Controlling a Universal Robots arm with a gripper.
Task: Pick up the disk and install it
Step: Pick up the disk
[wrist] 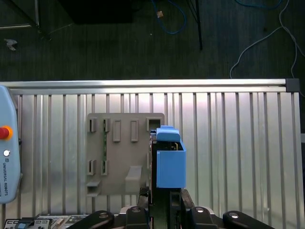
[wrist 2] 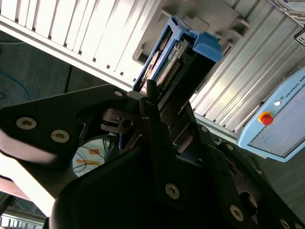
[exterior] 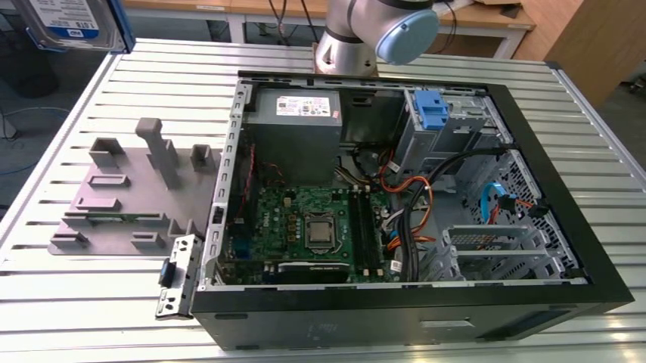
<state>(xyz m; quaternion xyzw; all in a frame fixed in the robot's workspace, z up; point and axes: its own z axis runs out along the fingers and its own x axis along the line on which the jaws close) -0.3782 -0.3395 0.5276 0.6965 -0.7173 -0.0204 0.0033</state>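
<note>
Bright even light, streaky glare along the slatted table [wrist: 228,143], dim floor [wrist: 119,43] beyond the table's edge, soft shadows.

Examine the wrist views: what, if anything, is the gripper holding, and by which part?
The gripper holds the disk, clamped at its end nearest the wrist. Its blue tab end juts free beyond the fingers.

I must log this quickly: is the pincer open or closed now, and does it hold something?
Pincer: closed, holding the disk.
</note>
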